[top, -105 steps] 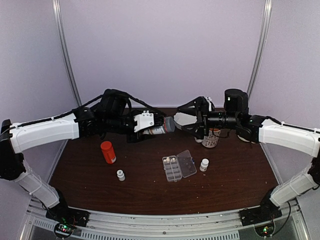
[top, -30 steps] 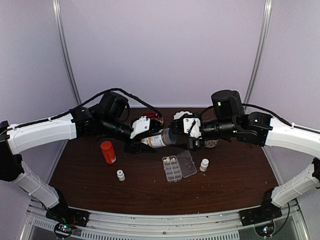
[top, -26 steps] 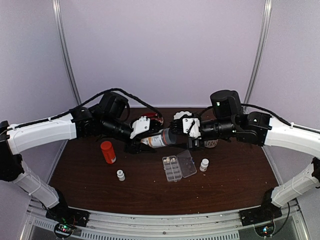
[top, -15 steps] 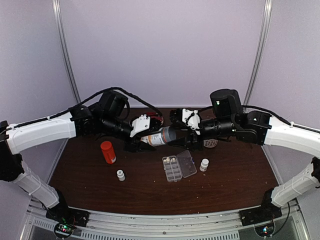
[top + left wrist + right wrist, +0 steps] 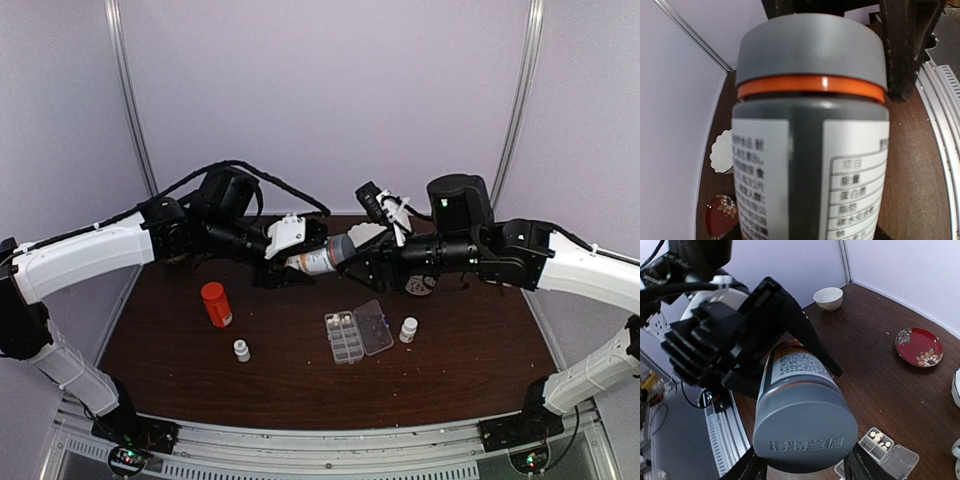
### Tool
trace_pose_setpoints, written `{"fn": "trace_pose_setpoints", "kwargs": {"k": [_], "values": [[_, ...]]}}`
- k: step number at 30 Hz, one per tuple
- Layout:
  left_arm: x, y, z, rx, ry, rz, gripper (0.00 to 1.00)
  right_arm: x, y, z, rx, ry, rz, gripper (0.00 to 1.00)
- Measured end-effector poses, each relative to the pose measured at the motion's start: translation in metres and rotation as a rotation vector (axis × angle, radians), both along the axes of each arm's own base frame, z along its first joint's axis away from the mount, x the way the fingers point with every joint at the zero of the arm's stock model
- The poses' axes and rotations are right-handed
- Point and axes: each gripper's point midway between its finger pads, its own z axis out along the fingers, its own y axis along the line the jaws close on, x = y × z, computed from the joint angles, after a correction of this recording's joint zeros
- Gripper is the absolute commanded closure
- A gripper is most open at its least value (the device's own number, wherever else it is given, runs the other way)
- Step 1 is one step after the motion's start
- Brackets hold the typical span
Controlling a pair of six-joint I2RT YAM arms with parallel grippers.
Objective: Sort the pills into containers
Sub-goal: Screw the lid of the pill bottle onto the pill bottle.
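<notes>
Well left of the pill box stand a red bottle and, nearer the arms' bases, a small white bottle. The left gripper is clamped round the body of a grey-capped bottle. The bottle lies on its side in the air above and behind the box, its cap pointing right. The right gripper is closed on that cap from either side. Pale pills lie in the box's end cells, and its lid is open. Another white bottle stands just right of the box.
</notes>
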Motion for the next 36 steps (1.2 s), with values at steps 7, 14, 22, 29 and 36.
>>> {"fn": "trace_pose_setpoints", "kwargs": {"k": [7,14,22,29,36], "values": [[0.028,0.0,0.02,-0.031,-0.127,0.087,1.0,0.01,0.004,-0.001,0.089,0.331,-0.176,1.0],[0.031,-0.004,0.027,-0.054,-0.166,0.091,1.0,0.01,0.01,0.003,0.128,0.393,-0.17,0.24],[0.024,-0.006,0.022,-0.065,-0.146,0.057,1.0,-0.005,-0.014,0.03,0.112,0.033,-0.037,0.09],[0.008,-0.012,0.023,-0.094,-0.099,-0.029,1.0,-0.008,-0.017,0.042,0.027,-0.255,0.073,0.11],[-0.006,-0.012,0.018,-0.092,-0.047,-0.087,1.0,-0.005,-0.009,0.025,-0.095,-0.402,0.162,0.1]]}}
